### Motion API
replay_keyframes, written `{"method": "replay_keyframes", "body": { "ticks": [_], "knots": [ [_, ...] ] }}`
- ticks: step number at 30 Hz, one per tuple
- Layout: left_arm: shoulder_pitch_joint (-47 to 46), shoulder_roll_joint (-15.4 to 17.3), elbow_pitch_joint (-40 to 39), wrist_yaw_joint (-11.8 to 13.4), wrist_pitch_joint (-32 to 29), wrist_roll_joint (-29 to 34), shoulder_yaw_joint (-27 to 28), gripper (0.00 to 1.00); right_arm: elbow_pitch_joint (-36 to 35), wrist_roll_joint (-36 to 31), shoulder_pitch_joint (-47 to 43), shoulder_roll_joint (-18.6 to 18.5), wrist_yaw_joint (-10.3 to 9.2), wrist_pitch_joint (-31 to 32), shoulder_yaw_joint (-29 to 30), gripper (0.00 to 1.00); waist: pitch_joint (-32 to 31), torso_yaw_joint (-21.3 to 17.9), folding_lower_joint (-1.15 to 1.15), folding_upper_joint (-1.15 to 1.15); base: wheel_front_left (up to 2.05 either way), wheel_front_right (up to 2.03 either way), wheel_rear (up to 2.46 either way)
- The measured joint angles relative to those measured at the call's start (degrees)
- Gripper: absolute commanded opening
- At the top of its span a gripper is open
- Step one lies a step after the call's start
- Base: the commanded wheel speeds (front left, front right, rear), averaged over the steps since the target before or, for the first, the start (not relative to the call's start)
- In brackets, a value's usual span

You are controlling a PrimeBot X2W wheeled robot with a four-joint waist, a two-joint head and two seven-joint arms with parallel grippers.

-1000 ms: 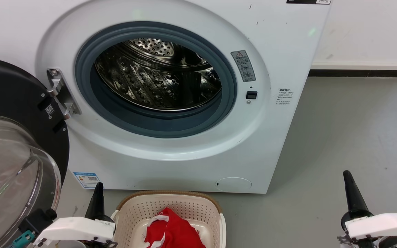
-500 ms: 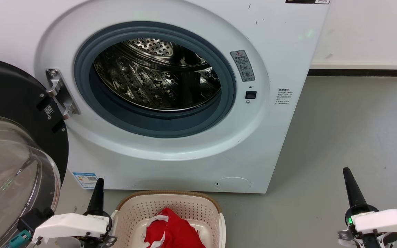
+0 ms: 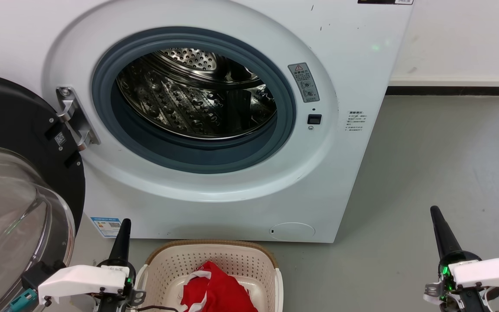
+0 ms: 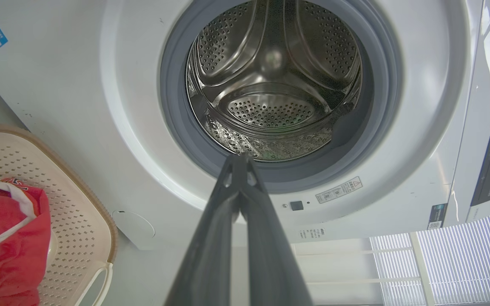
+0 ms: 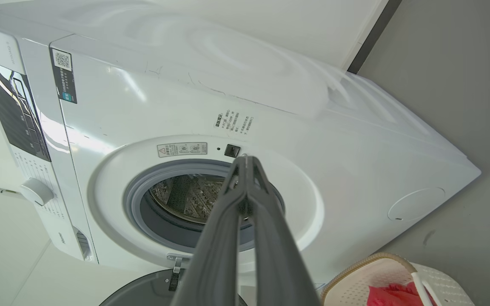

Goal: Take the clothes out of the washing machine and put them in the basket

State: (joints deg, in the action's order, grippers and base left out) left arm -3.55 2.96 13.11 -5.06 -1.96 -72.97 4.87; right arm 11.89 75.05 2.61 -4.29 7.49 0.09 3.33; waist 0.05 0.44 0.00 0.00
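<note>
The cream perforated basket point(image 3: 210, 243) stands on the grey floor point(image 3: 427, 164) at the bottom centre of the head view, just in front of the white washing machine point(image 3: 232, 203). In it lie the red clothes point(image 3: 215, 290), bunched up, with a white trim band showing at their upper left edge. Above, the porthole is open and the drum point(image 3: 189, 104) shows its perforated steel wall and ribs. The door point(image 3: 11, 130), black-rimmed with a bulging glass bowl, hangs wide open at the left of the frame.

To the right of the porthole is a grey warning sticker point(image 3: 303, 82) with a red triangle. A blue-edged label point(image 3: 106, 226) with a QR code sits at the washer's lower left corner. The print on both is too small to read.

The left claw point(image 3: 124, 225) is at the lower left, beside the basket, clenched with its fingers pressed together on nothing. The right claw point(image 3: 436, 214) is at the lower right over bare floor, likewise clenched and carrying nothing.
</note>
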Motion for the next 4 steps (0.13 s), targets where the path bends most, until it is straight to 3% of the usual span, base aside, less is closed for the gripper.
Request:
{"method": "replay_keyframes", "body": {
  "ticks": [4],
  "knots": [
    [-0.2,0.0,0.1,-0.4,-0.5,-2.0,0.2,0.0,0.2,2.1,0.4,0.0,0.0,0.5,0.1,0.0,0.0,0.0,0.0,0.0,0.0,0.0,0.0]
  ]
}}
